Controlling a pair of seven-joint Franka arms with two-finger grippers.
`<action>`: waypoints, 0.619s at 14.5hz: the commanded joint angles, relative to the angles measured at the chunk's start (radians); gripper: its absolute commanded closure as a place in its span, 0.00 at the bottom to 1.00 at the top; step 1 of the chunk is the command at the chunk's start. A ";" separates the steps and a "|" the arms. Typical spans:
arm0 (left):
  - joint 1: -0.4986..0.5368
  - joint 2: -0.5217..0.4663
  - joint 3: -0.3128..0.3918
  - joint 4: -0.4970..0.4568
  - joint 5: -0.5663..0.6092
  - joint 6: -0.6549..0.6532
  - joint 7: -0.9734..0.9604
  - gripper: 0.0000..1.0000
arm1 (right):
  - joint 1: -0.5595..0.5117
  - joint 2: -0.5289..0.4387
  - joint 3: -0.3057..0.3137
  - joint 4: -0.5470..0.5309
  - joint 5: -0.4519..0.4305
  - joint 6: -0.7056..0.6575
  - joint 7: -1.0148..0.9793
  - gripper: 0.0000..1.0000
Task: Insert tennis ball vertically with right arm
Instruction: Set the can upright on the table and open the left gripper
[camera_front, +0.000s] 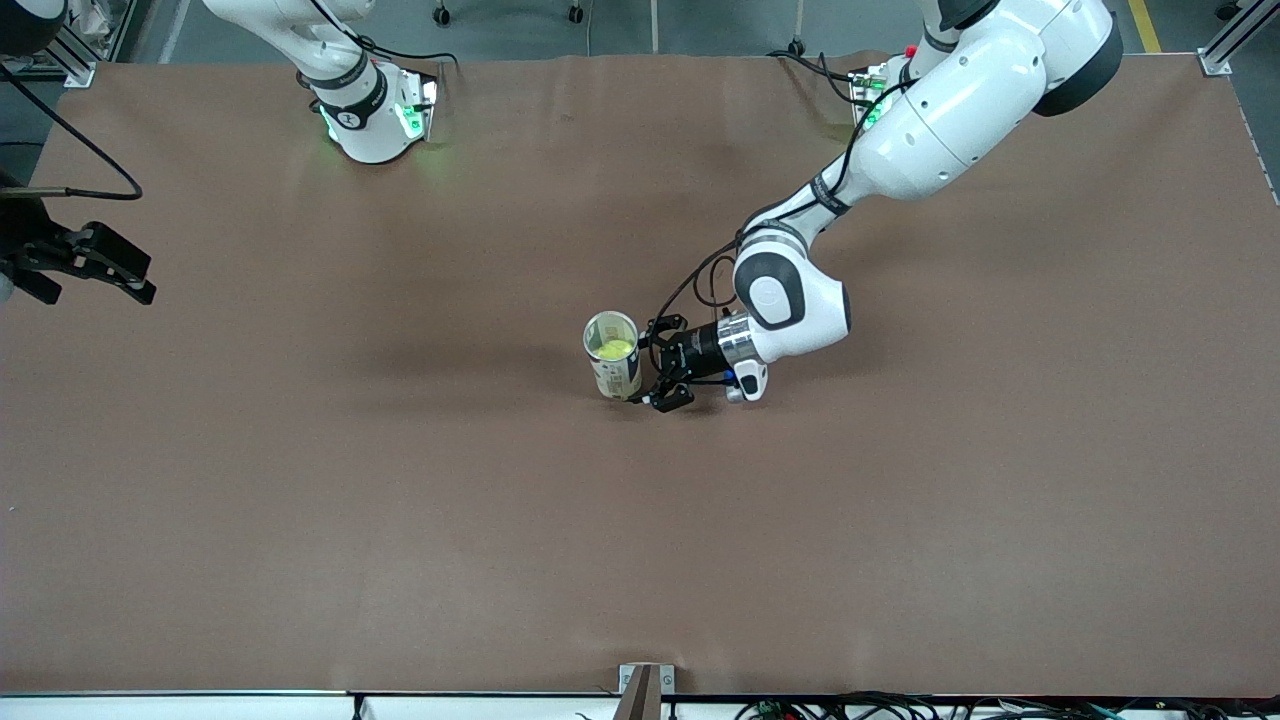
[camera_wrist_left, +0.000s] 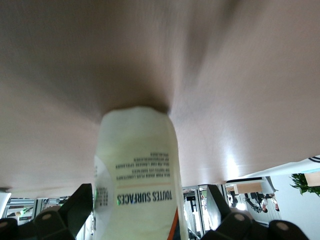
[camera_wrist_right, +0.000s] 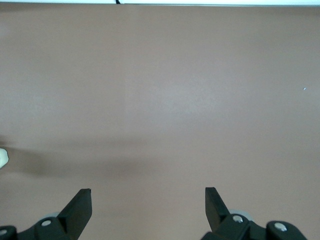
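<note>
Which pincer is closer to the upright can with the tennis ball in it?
Left. The left pincer sits right beside the can, open fingers either side of it, tennis ball inside. The right pincer waits open at the right arm's end of the table.

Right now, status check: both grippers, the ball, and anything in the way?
Left gripper open around the canister, not clamped. Right gripper open, empty, waiting at the right arm's end of the table. Tennis ball inside the upright canister. Nothing in the way.

The canister (camera_front: 614, 354) stands mid-bench (camera_front: 400, 550), the left hand (camera_front: 655, 365) flanking it with fingers spread; robot arms reach over some bench edges.
</note>
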 joint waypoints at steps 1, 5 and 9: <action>0.025 -0.046 -0.010 -0.060 -0.018 0.004 0.027 0.00 | -0.019 0.012 0.016 0.041 -0.013 0.001 -0.004 0.00; 0.036 -0.063 -0.010 -0.081 -0.013 0.001 0.029 0.00 | -0.028 0.012 0.016 0.067 -0.013 0.002 -0.004 0.00; 0.060 -0.133 -0.016 -0.163 0.053 -0.002 0.033 0.00 | -0.030 0.009 0.018 0.075 -0.013 -0.008 -0.004 0.00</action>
